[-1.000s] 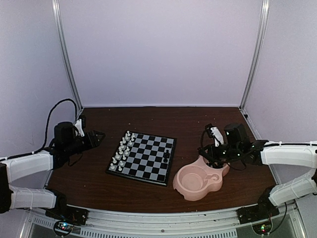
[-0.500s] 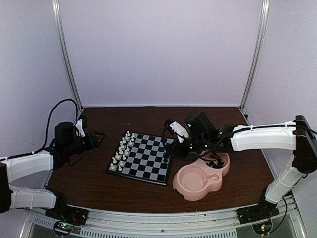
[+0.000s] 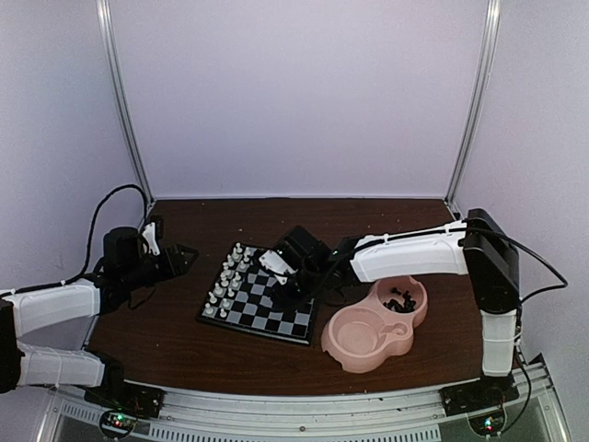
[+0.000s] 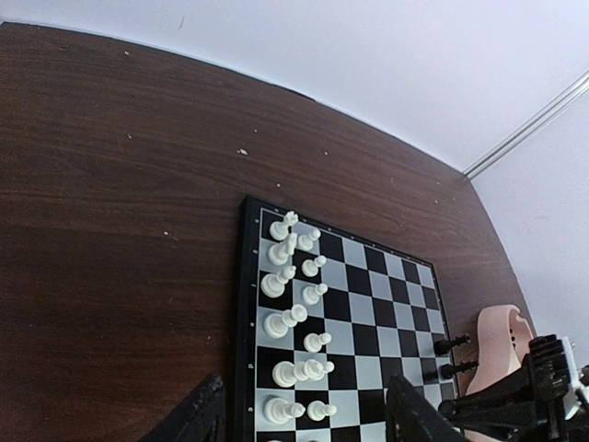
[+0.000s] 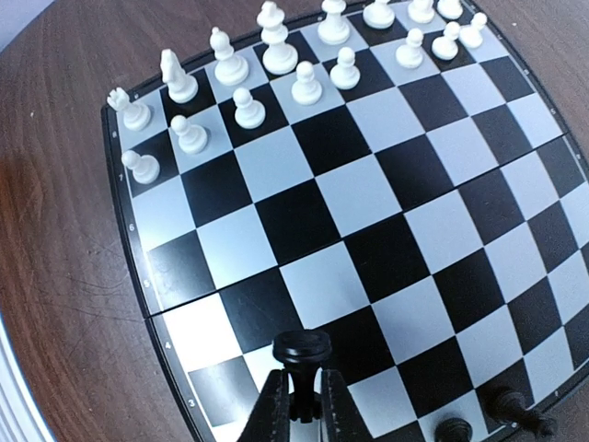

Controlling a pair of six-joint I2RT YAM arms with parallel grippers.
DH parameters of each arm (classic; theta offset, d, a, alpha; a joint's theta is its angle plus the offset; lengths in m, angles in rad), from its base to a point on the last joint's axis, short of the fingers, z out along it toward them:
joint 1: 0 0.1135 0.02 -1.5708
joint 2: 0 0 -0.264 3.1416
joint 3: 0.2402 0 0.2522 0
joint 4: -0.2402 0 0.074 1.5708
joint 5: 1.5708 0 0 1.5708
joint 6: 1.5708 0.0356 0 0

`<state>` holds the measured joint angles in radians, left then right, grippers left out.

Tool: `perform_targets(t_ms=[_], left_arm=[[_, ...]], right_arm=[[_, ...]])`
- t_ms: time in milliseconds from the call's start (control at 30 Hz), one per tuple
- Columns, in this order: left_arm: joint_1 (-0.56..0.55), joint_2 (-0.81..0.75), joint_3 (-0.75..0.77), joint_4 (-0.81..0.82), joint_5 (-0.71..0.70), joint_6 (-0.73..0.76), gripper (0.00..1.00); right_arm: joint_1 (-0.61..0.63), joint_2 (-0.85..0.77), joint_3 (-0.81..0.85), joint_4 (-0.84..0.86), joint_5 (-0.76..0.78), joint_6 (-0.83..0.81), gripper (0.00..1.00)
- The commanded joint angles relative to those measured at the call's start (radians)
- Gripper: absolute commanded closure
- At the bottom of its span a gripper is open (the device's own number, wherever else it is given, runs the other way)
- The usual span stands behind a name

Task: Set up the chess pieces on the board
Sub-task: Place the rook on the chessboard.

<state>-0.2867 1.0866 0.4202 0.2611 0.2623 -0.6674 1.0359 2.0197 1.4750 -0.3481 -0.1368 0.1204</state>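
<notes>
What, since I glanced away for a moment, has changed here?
The right gripper swung left from over the pink dish to above the board, and it is shut on a black chess piece. The left gripper, open beside the board, the white chess pieces and the dish stayed put.

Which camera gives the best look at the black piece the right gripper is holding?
The right wrist view: the black piece stands pinched in the right gripper, close up over the board. In the top external view the gripper hides it; the left wrist view shows only the gripper's fingers and the piece's end at its edge.
</notes>
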Motion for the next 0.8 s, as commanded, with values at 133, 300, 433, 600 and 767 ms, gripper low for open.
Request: perform_targets(t_ms=[133, 300, 433, 600, 767], left_arm=[[-0.008, -0.004, 0.024, 0.037, 0.002, 0.011, 0.4], [-0.008, 0.009, 0.029, 0.04, 0.007, 0.011, 0.4], [-0.008, 0.009, 0.031, 0.04, 0.009, 0.008, 0.4], [-0.012, -0.004, 0.034, 0.036, 0.019, 0.003, 0.4], [-0.02, -0.021, 0.034, 0.025, 0.009, 0.01, 0.4]], right_arm=[[0.025, 0.091, 0.056, -0.014, 0.086, -0.002, 0.92], [0.039, 0.101, 0.053, -0.017, 0.101, -0.023, 0.88], [0.044, 0.102, 0.054, -0.018, 0.114, -0.028, 0.81], [0.047, 0.096, 0.04, -0.006, 0.129, -0.03, 0.72], [0.047, 0.078, 0.027, 0.008, 0.129, -0.027, 0.7]])
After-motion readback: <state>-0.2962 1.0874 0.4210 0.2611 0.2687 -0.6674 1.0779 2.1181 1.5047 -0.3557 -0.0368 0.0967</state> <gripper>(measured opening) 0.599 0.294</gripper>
